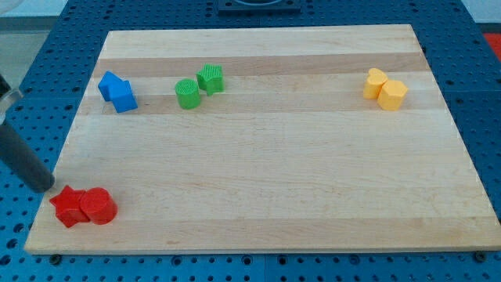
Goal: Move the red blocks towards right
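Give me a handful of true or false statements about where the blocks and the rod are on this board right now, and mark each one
1. The two red blocks touch each other near the board's bottom left corner. True.
2. My tip sits to the view's right of the red blocks. False: it is just up and left of them.
3. The yellow blocks lie near the view's top right. True.
4. The green blocks lie below the red pair. False: they are near the top, left of centre.
5. The blue blocks are left of the green ones. True.
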You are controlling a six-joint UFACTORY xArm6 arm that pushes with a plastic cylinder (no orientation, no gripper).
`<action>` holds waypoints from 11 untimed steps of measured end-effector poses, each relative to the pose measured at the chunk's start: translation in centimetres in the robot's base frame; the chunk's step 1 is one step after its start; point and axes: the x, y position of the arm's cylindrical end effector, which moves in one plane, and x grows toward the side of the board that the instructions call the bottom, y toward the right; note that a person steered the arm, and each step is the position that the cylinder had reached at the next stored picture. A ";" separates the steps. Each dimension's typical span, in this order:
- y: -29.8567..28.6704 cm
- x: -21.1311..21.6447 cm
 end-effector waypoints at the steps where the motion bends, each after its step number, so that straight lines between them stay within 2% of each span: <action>1: 0.0 1.2; 3: 0.3 3.3; 5: 1.8 3.6; 11: 14.9 3.7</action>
